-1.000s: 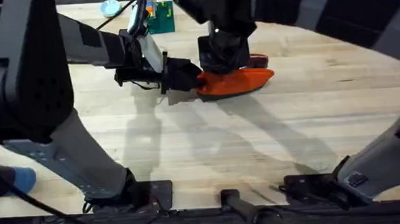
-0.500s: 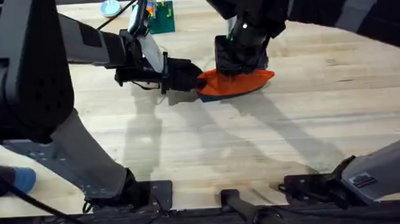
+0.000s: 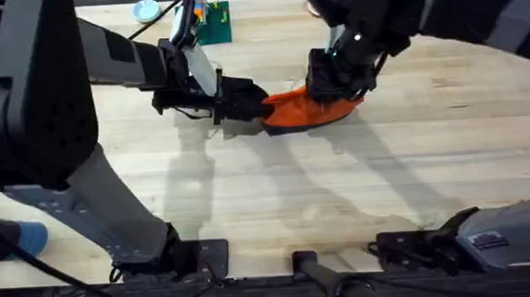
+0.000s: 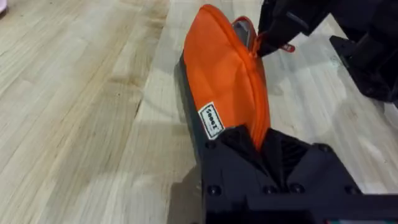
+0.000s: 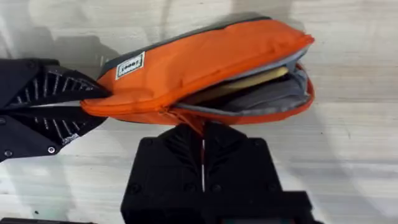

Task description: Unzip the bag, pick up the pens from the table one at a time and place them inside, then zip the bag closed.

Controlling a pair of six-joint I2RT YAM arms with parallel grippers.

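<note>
The left jaws (image 5: 93, 106) pinch one end of the bag (image 5: 205, 59), which lies on the counter (image 3: 385, 179). The right jaws (image 5: 202, 134) are pressed together on the zipper (partway along), and beyond them the bag gapes with a tan pen (image 5: 242, 82) inside.

Pen (image 5: 239, 83) inside bag (image 5: 205, 59).

Left gripper (image 3: 261, 104) fingers clamped, right gripper (image 3: 327, 92) fingers pinched, right arm moving away from left

You see the bag (image 5: 211, 53) in matt woven orange cloth with a stitched white fabric label (image 5: 129, 65) and grey cloth lining. The table (image 4: 74, 93) is smooth, lightly sheened wood with plank grain. Both grippers' ribbed fingers (image 5: 43, 87) look like matt black plastic.
</note>
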